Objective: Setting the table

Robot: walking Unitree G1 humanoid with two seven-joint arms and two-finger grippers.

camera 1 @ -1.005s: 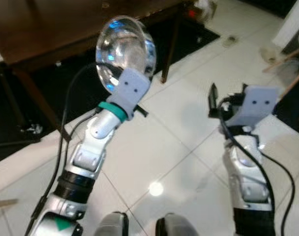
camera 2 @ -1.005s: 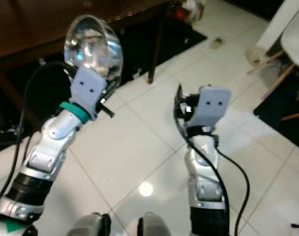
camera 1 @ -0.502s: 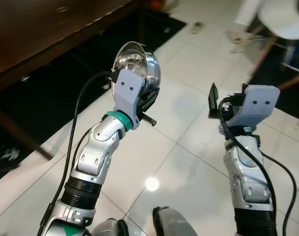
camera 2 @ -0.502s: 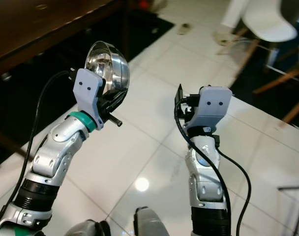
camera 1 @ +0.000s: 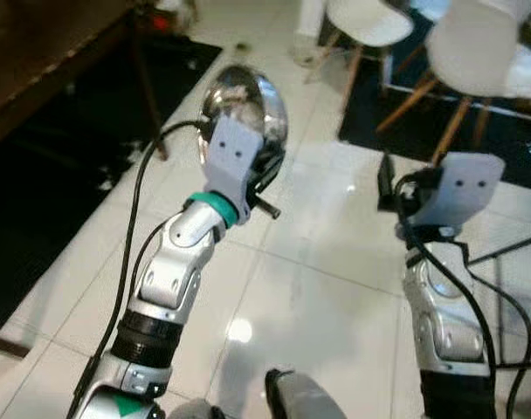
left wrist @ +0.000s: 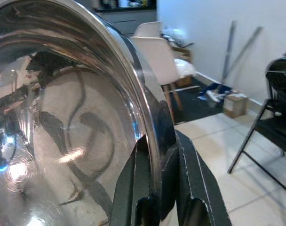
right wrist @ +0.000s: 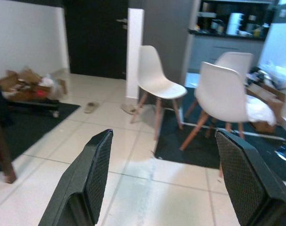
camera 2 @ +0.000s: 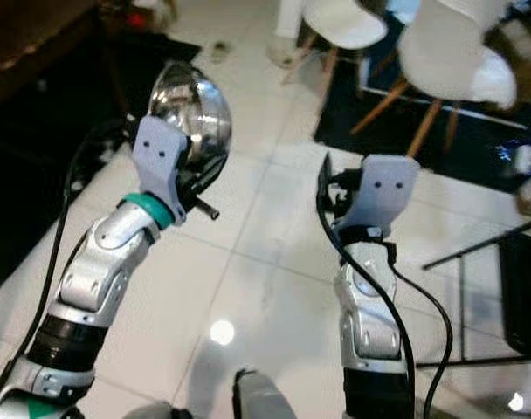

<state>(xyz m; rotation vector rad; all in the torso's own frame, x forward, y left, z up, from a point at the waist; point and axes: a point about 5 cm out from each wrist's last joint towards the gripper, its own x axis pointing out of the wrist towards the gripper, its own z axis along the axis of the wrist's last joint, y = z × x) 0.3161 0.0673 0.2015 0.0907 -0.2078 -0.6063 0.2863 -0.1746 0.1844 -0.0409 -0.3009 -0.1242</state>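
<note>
Nearest the camera, the two silver arms rise from the robot's body over a glossy white tiled floor (camera 1: 318,288). The left end effector (left wrist: 154,188) is clenched on the rim of a shiny steel bowl (camera 1: 245,109), one black finger inside the wall and one outside, so the bowl is held on edge, raised in front of the robot's left side, its hollow facing back toward the wrist. The right end effector (right wrist: 169,176) is released, its two fingers spread wide with nothing between them, held up at about the same height and well apart from the bowl. Beyond the arms, a dark wooden bench (camera 1: 47,52) stands at the far left, its leg beside a black rug; white chairs (right wrist: 157,80) on another dark rug lie ahead and to the right. The relation that matters: the bench lies off to the left of the bowl-carrying arm, so the left arm is the nearer one for setting it down, and the bowl would need tipping from edge-on to level before release, by my reckoning.
</note>
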